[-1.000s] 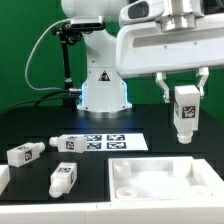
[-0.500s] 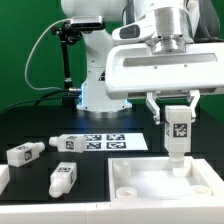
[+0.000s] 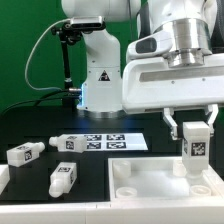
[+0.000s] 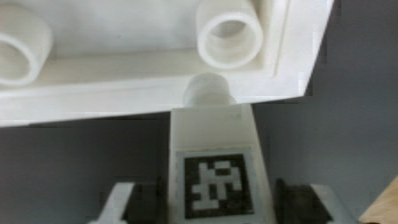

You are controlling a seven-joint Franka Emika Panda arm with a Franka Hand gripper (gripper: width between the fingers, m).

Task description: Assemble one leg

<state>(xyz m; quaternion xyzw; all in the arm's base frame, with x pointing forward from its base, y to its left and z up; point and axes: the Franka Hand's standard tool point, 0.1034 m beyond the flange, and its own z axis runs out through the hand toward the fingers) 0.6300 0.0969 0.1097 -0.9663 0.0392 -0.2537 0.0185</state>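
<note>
hand [image 3: 193, 128]: clamped on the leg, one finger on each side of it, fingers pointing down
leg [image 3: 195, 150]: upright in the hand at the exterior view's right, off the table, a black-and-white tag facing the camera, narrower end down
leg's lower end: above the far part of the square panel [image 3: 150, 162], near the panel's edge at the exterior view's right; whether it touched the panel could not be told
square panel: white, flat on the table in the foreground, raised rim all round, a round socket [image 3: 128, 172] in its near corner at the exterior view's left
wrist view, hand [image 4: 214, 205]: both fingers [image 4: 121, 202] pressed against the sides of the leg [image 4: 217, 150], with the tag lying between them
wrist view, leg tip: narrow rounded end overlapped the rim of the square panel [image 4: 143, 90], just beside a corner socket [image 4: 231, 35]; another socket [image 4: 18, 50] showed at the picture's edge
first loose leg [image 3: 24, 153]: on its side on the table, far to the exterior view's left
second loose leg [image 3: 65, 142]: on its side, just beside the marker board
third loose leg [image 3: 63, 178]: on its side, nearer the camera, apart from the square panel
marker board [image 3: 108, 142]: flat on the table beyond the square panel, in front of the robot base [image 3: 100, 90]
table [image 3: 30, 128]: black, carrying the panel, the board and the three loose legs
</note>
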